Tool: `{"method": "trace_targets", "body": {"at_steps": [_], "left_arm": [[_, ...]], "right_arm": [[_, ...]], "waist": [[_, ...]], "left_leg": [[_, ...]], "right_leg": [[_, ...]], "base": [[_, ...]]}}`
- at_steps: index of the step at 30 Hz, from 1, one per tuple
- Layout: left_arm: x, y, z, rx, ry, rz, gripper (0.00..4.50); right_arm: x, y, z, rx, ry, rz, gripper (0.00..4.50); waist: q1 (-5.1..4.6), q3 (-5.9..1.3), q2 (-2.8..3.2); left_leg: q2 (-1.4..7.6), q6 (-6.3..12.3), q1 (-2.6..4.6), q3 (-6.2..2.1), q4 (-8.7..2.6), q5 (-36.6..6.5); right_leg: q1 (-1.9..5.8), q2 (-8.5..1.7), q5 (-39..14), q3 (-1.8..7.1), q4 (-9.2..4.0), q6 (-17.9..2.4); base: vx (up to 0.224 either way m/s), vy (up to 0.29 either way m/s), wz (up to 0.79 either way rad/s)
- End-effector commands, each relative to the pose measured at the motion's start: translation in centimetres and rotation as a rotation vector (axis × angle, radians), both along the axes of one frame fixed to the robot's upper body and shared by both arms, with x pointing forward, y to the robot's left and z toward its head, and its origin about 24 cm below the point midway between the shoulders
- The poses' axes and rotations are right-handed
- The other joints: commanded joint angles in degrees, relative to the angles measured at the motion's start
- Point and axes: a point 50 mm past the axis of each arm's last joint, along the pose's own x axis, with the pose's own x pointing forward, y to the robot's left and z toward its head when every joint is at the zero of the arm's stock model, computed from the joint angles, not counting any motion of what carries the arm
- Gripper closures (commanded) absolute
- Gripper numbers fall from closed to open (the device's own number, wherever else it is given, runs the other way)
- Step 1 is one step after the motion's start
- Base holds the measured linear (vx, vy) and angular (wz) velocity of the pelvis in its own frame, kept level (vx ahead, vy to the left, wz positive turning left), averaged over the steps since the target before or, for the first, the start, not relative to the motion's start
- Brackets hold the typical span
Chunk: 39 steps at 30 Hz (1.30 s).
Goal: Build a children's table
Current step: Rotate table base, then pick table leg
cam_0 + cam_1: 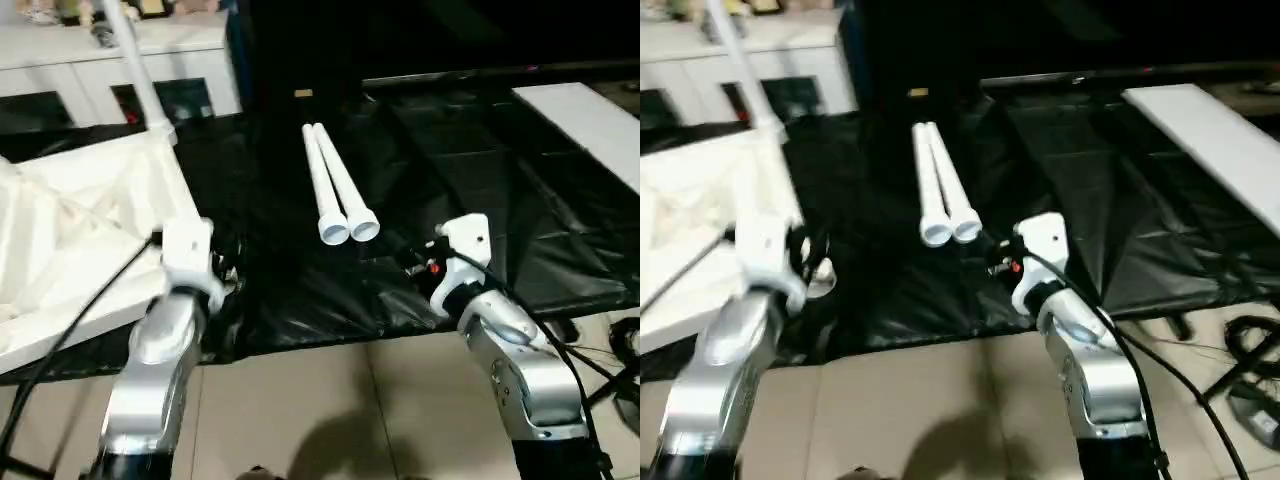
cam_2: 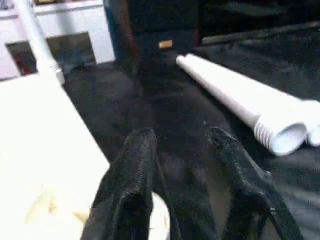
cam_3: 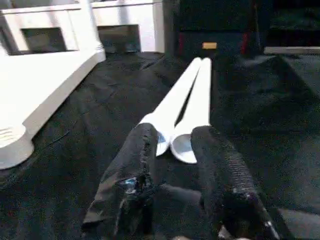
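Observation:
The white tabletop (image 1: 80, 220) lies upside down at the left, ribbed underside up. One white leg (image 1: 140, 70) stands upright in its far corner socket. Two more legs (image 1: 335, 185) lie side by side on the black sheet in the middle, flared ends toward me. My left gripper (image 2: 180, 140) is open with nothing between its fingers, just right of the tabletop's near corner socket (image 1: 820, 285). My right gripper (image 3: 175, 135) is open too, a short way in front of the two lying legs' flared ends (image 3: 172, 142), not touching them.
A black plastic sheet (image 1: 480, 170) covers the work surface. A white glass-door cabinet (image 1: 100, 60) stands at the back left. A flat white board (image 1: 590, 115) lies at the far right. Tiled floor (image 1: 330, 400) is below me, with cables (image 1: 625, 350) at the right.

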Motion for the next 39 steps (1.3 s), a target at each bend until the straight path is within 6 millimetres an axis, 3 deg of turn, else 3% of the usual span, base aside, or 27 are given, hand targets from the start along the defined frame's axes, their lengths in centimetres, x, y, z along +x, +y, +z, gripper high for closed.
{"method": "trace_targets", "body": {"at_steps": [1,3,6,7,12,13,14,15,16,17,18,20,22,23,24,26,27,28,29,31,32,33,34,36,37,38,39], "left_arm": [[-0.2,0.0,0.3,0.001,-0.007,0.014,2.51],[-1.2,0.0,0.1,-0.033,0.013,0.018,2.18],[-1.7,-0.2,0.1,-0.031,0.005,0.017,2.16],[-1.9,-0.3,0.0,-0.030,0.009,0.021,2.08],[-2.4,-0.1,0.1,-0.012,0.008,0.044,1.49],[-2.6,0.3,0.2,-0.008,0.006,0.062,1.49],[-2.7,0.5,0.2,-0.008,0.006,0.067,1.38],[-2.7,0.5,0.2,-0.009,0.006,0.070,1.33],[-2.7,0.6,0.2,-0.009,0.006,0.070,1.28],[-2.7,0.6,0.3,-0.003,0.005,0.069,1.28],[-2.6,0.6,0.2,0.000,0.006,0.067,1.18],[-2.4,0.7,0.3,0.007,0.004,0.061,1.05],[-2.1,0.7,0.3,0.013,0.004,0.054,0.91],[-1.9,0.6,0.4,0.007,0.003,0.041,0.81],[-1.8,0.6,0.4,0.003,0.002,0.032,0.73],[-1.6,0.5,0.4,0.009,0.004,0.027,0.62],[-1.2,0.6,0.6,0.015,0.003,0.027,0.49],[-1.2,0.6,0.6,0.015,0.003,0.027,0.49],[-1.0,0.7,0.6,0.022,0.001,0.032,0.41],[-0.8,0.9,0.6,0.023,-0.003,0.034,0.15],[-0.6,1.1,0.7,0.027,-0.006,0.040,0.07],[-0.6,1.3,0.8,0.020,-0.006,0.045,0.05],[-0.6,1.3,0.7,0.024,0.000,0.052,0.03],[-0.8,1.1,0.6,0.031,0.004,0.044,0.00],[-0.8,1.0,0.5,0.034,0.004,0.035,0.00],[-0.8,0.9,0.5,0.026,0.004,0.025,0.00],[-0.9,0.6,0.5,0.006,0.001,-0.002,0.00]], "right_arm": [[-0.2,0.4,0.5,0.009,-0.011,0.028,2.80],[-0.6,0.7,0.7,0.014,-0.014,0.071,2.49],[-0.8,0.8,0.4,0.007,-0.010,0.090,2.43],[-0.9,0.9,0.3,0.005,-0.006,0.104,2.36],[-1.2,1.9,-0.3,-0.003,0.014,0.166,1.82],[-1.5,2.5,-0.2,0.011,0.015,0.197,1.82],[-1.7,2.6,-0.2,0.018,0.017,0.207,1.73],[-1.8,2.7,-0.2,0.025,0.019,0.215,1.66],[-1.8,2.8,-0.2,0.027,0.020,0.217,1.60],[-1.9,2.8,-0.3,0.023,0.021,0.215,1.60],[-1.9,2.7,-0.3,0.022,0.021,0.211,1.50],[-1.8,2.4,-0.3,0.016,0.013,0.183,1.38],[-1.7,2.1,-0.2,0.014,0.007,0.169,1.21],[-1.5,2.0,-0.2,0.008,0.004,0.157,1.06],[-1.4,1.9,-0.1,0.004,0.003,0.149,0.96],[-1.3,1.8,0.0,0.006,-0.004,0.142,0.86],[-1.0,1.5,0.4,-0.003,-0.020,0.122,0.72],[-1.0,1.5,0.4,-0.003,-0.020,0.122,0.72],[-0.8,1.4,0.6,0.002,-0.027,0.117,0.59],[-0.6,1.4,0.8,0.000,-0.033,0.113,0.40],[-0.5,1.5,1.0,0.001,-0.039,0.117,0.34],[-0.3,1.6,1.1,-0.002,-0.043,0.123,0.28],[-0.2,1.7,1.2,-0.003,-0.043,0.126,0.23],[0.1,1.7,1.1,-0.005,-0.036,0.121,0.06],[0.3,1.7,1.0,-0.017,-0.030,0.109,0.06],[0.4,1.8,1.0,-0.025,-0.028,0.103,0.06],[0.6,1.9,1.0,-0.031,-0.024,0.098,0.06]], "waist": [[0.67,-2.44,-0.97],[1.09,-2.48,-0.21],[1.61,-2.28,-0.43],[2.68,-1.73,-1.26],[2.59,-1.97,-1.63],[2.01,-1.52,-1.05],[1.64,-1.05,-0.30],[1.86,-0.69,0.63],[0.94,-1.48,0.63],[1.27,-1.56,0.53],[0.98,-1.28,-0.11],[1.27,-1.25,-0.37],[3.15,-3.30,-0.87],[3.65,-4.13,0.09],[3.13,-5.07,-0.39],[1.63,-5.73,0.80],[-0.40,-6.04,1.85],[-2.40,-6.70,1.04],[-2.33,-6.62,1.05],[-1.25,-5.63,-1.09],[1.23,-4.26,-4.39],[2.63,-4.13,-4.02],[2.51,-3.92,-4.36],[2.65,-4.06,-2.45],[2.54,-4.79,0.39],[2.33,-4.32,0.58],[1.45,-6.10,2.15]], "left_leg": [[2.44,-0.27,0.42,0.10,-4.16,-10.6],[3.79,-1.30,-0.40,0.59,-5.75,-13.4],[3.81,-2.14,0.32,0.89,-5.90,-19.7],[2.00,0.30,-3.35,-1.15,-7.26,-20.3],[0.46,3.34,-2.42,-1.47,-3.40,-20.1],[1.59,2.51,0.06,-0.61,-1.61,-23.0],[2.10,2.36,-1.45,-1.10,-4.33,-25.8],[1.79,1.49,-1.27,-1.11,-5.96,-30.3],[3.89,-0.25,3.07,-0.96,-6.26,-35.4],[5.65,-2.73,5.74,-2.07,-8.08,-45.8],[6.40,-2.20,6.24,-2.66,-9.35,-45.6],[4.75,0.47,5.78,-1.47,-8.67,-38.6],[1.59,6.75,-0.60,2.32,-4.89,-10.1],[1.45,8.42,0.12,2.77,-4.17,-3.9],[1.24,11.85,-0.02,2.48,-3.99,4.4],[1.91,20.31,4.85,-0.21,-3.65,13.1],[5.25,30.52,10.65,-4.64,-3.34,18.2],[9.16,39.39,13.28,-8.71,-3.66,27.9],[9.67,41.81,12.94,-10.16,-3.74,34.1],[3.46,33.10,8.22,-7.36,-2.14,28.8],[-6.08,22.31,-1.38,-1.11,2.34,7.0],[-4.78,14.67,-4.03,-0.71,6.87,-1.9],[-4.55,7.15,-3.83,-0.15,5.85,3.6],[-2.78,3.46,-1.55,-0.07,0.46,10.3],[0.38,5.45,-1.34,-1.21,-3.05,13.0],[1.98,7.67,-1.41,-2.15,-4.47,10.5],[5.68,11.48,2.87,-5.51,-2.30,20.1]], "right_leg": [[0.49,-3.42,-33.9,2.74,-8.69,-4.0],[1.56,-2.70,-23.6,2.52,-7.29,-6.2],[0.59,-3.08,-27.7,2.99,-7.75,-5.2],[3.36,-4.04,-28.1,0.28,-6.95,-4.9],[5.19,-7.34,-42.1,-2.18,-10.70,-4.3],[5.18,-7.21,-48.1,-3.20,-12.28,-5.2],[7.22,-4.52,-42.7,-3.89,-10.68,-5.3],[7.28,-2.52,-40.7,-4.24,-9.43,-4.5],[4.31,-0.78,-35.6,-2.33,-7.83,-4.4],[3.31,0.17,-26.5,-0.88,-5.35,-5.5],[2.79,0.63,-19.0,0.83,-4.29,-5.4],[2.88,-0.44,-17.8,2.87,-6.28,-6.4],[9.87,-3.23,-13.2,4.83,-9.65,-6.5],[9.90,-3.43,-9.9,4.56,-9.62,-5.7],[10.32,-1.11,-0.7,3.37,-8.26,-3.4],[6.73,3.12,9.7,1.71,-4.12,1.1],[-0.17,2.90,2.6,1.58,0.05,2.3],[-4.37,1.00,-7.0,3.18,3.42,4.1],[-5.39,-0.01,-8.5,4.22,4.69,5.1],[-3.58,-1.90,1.3,8.11,0.78,4.6],[5.94,-2.88,6.5,11.93,-4.73,9.1],[8.62,-6.96,15.1,14.16,-5.50,7.7],[7.60,-4.58,26.5,10.39,-4.12,7.5],[5.45,-2.49,33.4,6.87,-3.72,5.8],[6.11,-2.71,32.0,5.16,-2.74,3.2],[5.34,-1.40,29.3,4.32,-2.42,3.3],[2.38,0.16,24.7,4.02,1.06,1.6]], "base": [[0.000,0.000,0.00],[0.000,0.000,0.00],[0.000,0.000,0.00],[0.000,0.000,0.00],[0.025,-0.007,0.52],[0.075,-0.004,0.61],[0.096,0.015,0.48],[0.096,0.015,0.48],[0.100,0.004,0.36],[0.133,-0.005,0.24],[0.133,-0.005,0.24],[0.145,0.002,0.01],[0.136,0.003,-0.05],[0.170,0.003,0.03],[0.170,0.003,0.03],[0.239,-0.006,0.06],[0.241,-0.011,0.05],[0.176,-0.059,-0.16],[0.052,-0.148,-0.46],[-0.021,-0.170,-0.45],[-0.009,-0.097,-0.05],[-0.009,-0.097,-0.05],[0.118,-0.038,0.01],[0.090,-0.064,-0.19],[0.088,-0.005,-0.16],[0.115,0.042,-0.16],[0.115,0.042,-0.16]]}}
